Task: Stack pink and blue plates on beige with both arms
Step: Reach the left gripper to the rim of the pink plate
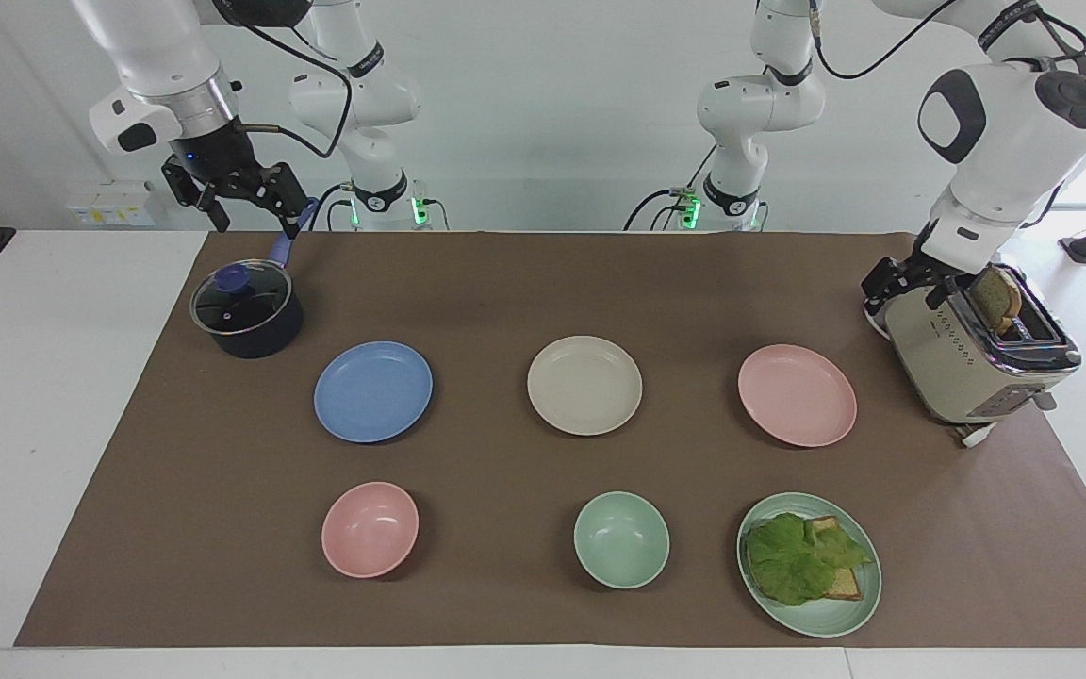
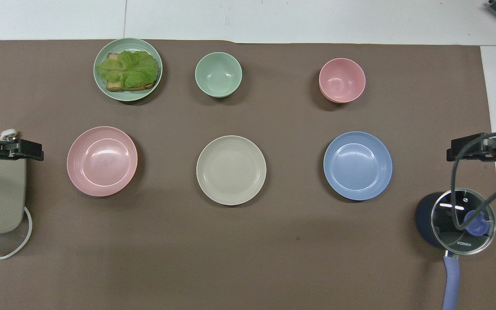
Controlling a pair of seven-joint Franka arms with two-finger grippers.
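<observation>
Three equal plates lie in a row on the brown mat: the blue plate (image 1: 372,391) (image 2: 358,165), the beige plate (image 1: 584,385) (image 2: 231,170) in the middle, and the pink plate (image 1: 797,394) (image 2: 102,161). Each lies alone with nothing on it. My left gripper (image 1: 903,286) (image 2: 20,148) hangs open, low over the toaster's edge beside the pink plate, and touches neither. My right gripper (image 1: 251,212) (image 2: 478,148) waits open, high over the pot, apart from the blue plate.
A dark pot (image 1: 247,309) with a glass lid stands at the right arm's end. A beige toaster (image 1: 977,349) holding bread stands at the left arm's end. Farther from the robots stand a pink bowl (image 1: 370,529), a green bowl (image 1: 621,539) and a green plate (image 1: 821,624) with lettuce and toast.
</observation>
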